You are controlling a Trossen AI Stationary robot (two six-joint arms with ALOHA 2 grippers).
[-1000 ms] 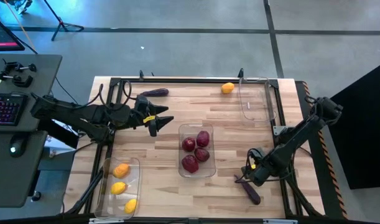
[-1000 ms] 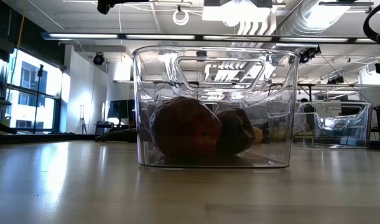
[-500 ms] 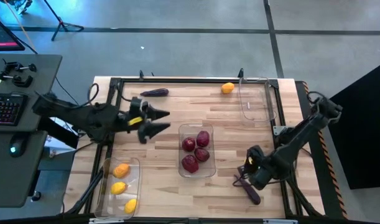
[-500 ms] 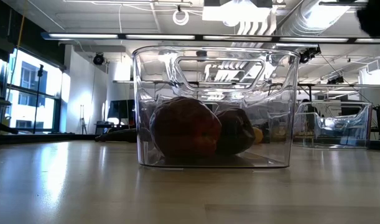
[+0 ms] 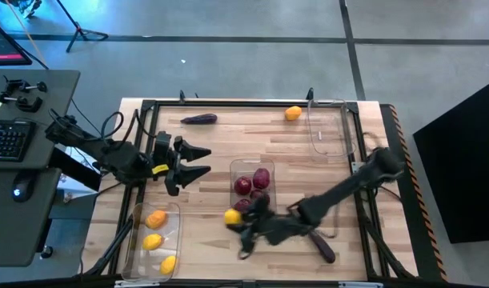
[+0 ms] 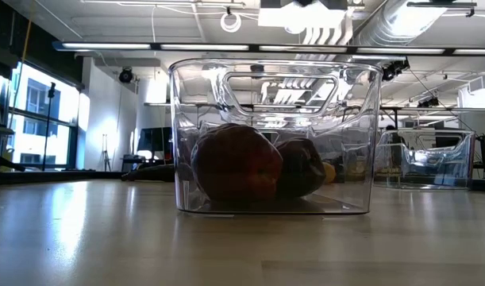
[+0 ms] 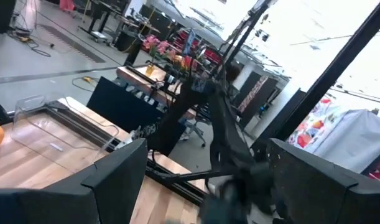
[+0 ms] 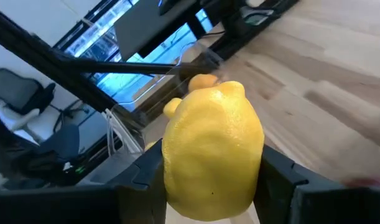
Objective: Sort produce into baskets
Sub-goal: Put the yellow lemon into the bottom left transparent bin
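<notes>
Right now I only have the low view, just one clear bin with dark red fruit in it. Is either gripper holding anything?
Observer: Yes. The right gripper is shut on a lemon, beside the middle bin.
Operator: Where should that lemon go?
Observer: Probably the bin at the table's near left corner, which holds three yellow and orange fruits.
Operator: And the left gripper?
Observer: The left gripper is open and empty, above the table between those two bins.
</notes>
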